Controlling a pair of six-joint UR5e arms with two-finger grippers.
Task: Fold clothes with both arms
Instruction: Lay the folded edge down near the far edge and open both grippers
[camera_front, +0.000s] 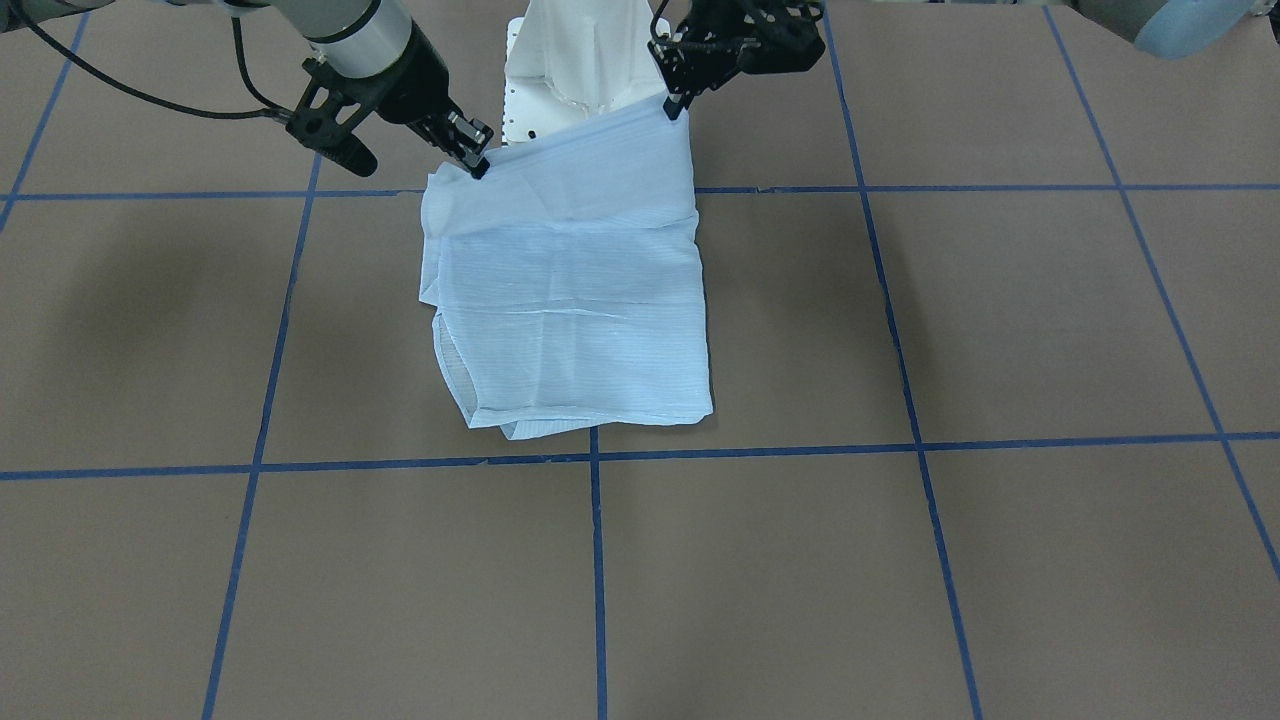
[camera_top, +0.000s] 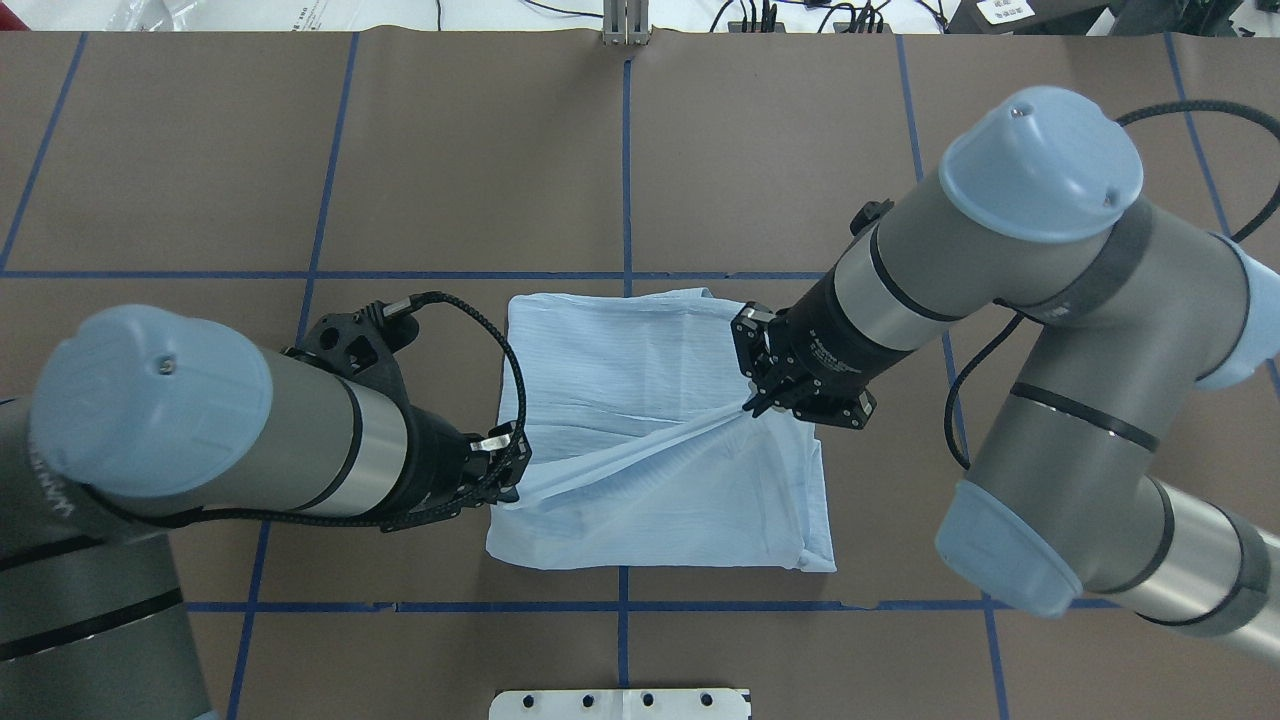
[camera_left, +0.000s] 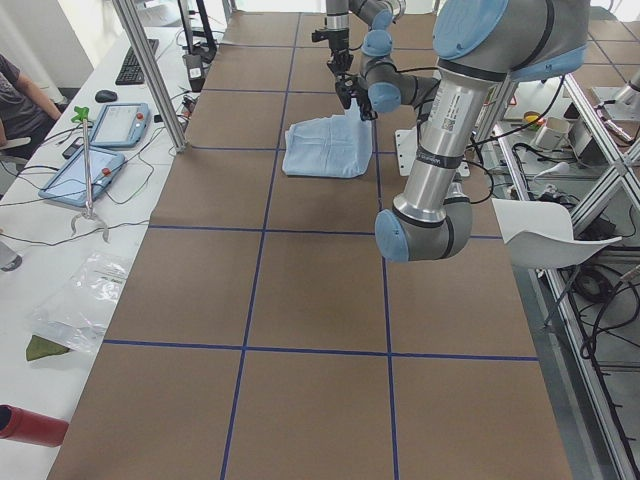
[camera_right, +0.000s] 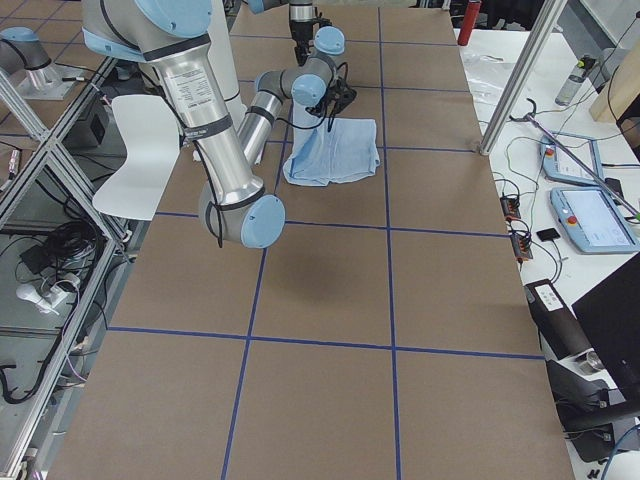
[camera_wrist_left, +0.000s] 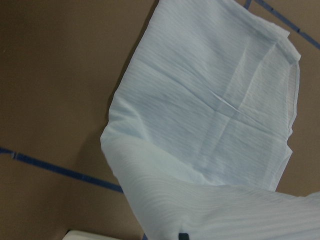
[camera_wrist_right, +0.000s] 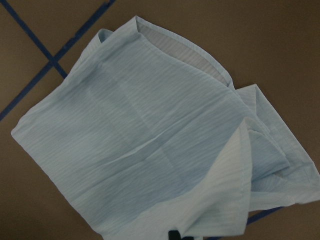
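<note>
The clothes are one light blue striped shirt (camera_front: 570, 300), folded into a rough rectangle on the brown table. Its edge nearest the robot is lifted off the table and pulled taut between both grippers. My left gripper (camera_top: 503, 493) is shut on one end of that edge and shows at the top in the front view (camera_front: 675, 105). My right gripper (camera_top: 748, 405) is shut on the other end (camera_front: 478, 165). The raised fold hangs over the flat layers of the shirt (camera_top: 620, 340). Both wrist views look down on the shirt (camera_wrist_left: 210, 110) (camera_wrist_right: 140, 150) from just above.
The white pedestal base (camera_top: 620, 703) stands just behind the shirt, on the robot's side. Blue tape lines (camera_front: 597, 580) grid the brown table. Side benches hold tablets (camera_left: 125, 122) and cables, and a person's arm (camera_left: 20, 100) shows at the far left.
</note>
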